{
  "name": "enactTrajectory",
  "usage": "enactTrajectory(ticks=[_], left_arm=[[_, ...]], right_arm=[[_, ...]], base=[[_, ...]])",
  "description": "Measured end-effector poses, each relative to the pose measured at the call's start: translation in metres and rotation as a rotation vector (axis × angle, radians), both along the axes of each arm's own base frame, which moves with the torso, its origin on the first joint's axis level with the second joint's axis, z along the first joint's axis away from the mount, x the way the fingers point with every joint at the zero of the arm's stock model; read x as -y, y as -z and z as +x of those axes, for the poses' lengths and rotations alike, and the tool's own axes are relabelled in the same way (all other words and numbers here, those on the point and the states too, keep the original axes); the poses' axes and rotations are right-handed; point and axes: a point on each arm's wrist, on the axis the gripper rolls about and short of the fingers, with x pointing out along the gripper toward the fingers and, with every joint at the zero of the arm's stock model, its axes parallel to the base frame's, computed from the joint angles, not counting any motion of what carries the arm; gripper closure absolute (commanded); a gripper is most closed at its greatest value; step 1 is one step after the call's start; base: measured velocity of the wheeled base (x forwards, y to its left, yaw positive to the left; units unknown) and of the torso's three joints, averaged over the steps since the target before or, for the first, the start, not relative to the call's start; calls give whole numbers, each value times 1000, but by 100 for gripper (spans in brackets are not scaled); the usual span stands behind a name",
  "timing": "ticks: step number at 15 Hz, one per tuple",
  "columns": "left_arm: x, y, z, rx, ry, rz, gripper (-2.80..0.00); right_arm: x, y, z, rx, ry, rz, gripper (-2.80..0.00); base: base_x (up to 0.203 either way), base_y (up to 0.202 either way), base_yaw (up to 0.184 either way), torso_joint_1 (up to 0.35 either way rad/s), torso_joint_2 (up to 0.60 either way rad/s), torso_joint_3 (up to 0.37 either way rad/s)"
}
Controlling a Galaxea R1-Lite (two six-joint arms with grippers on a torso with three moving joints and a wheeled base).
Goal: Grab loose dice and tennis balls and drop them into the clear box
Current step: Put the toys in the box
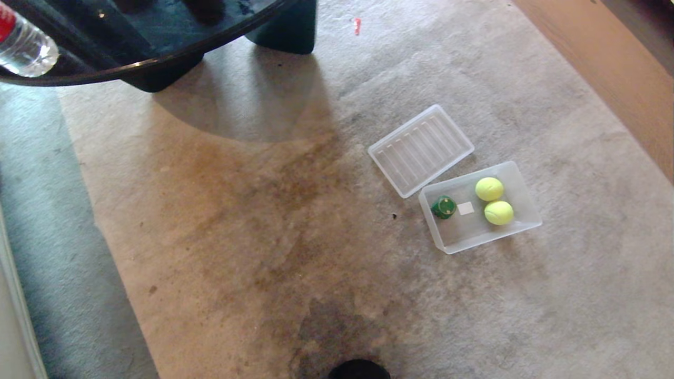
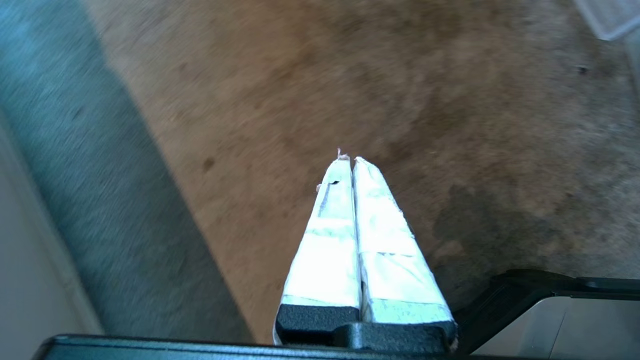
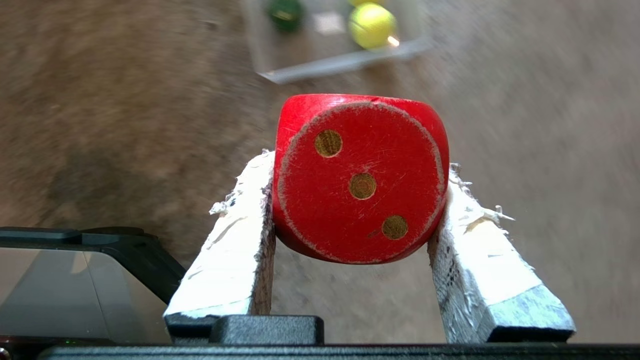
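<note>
The clear box (image 1: 518, 181) lies on the carpet at right, holding two tennis balls (image 1: 489, 189) (image 1: 498, 212) and a green die (image 1: 444, 207). A red die (image 3: 360, 177) with three pips facing the camera sits clamped between the white-taped fingers (image 3: 240, 220) of my right gripper (image 3: 357, 160), held above the carpet; the box (image 3: 345, 60) with a ball (image 3: 372, 25) and the green die (image 3: 285, 12) lies ahead of it. My left gripper (image 2: 348, 159) hangs shut and empty over bare carpet. Neither arm shows in the head view.
A flat ribbed translucent lid (image 1: 420, 149) lies just beyond the box, touching its far-left corner. A dark round table (image 1: 158, 58) with a water bottle (image 1: 23, 45) stands at the far left. A wooden strip (image 1: 621, 79) borders the carpet at right.
</note>
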Motion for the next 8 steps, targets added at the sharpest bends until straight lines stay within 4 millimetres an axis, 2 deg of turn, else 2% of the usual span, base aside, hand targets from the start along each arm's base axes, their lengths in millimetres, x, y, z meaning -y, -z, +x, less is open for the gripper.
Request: enactTrajectory(ticks=[1, 8], left_arm=[[0, 0, 0, 0, 0, 0, 0], [0, 0, 0, 0, 0, 0, 0]], right_arm=[[0, 0, 0, 0, 0, 0, 0], [0, 0, 0, 0, 0, 0, 0]], base=[[-1, 4, -92, 2, 5, 3], [0, 0, 0, 0, 0, 0]])
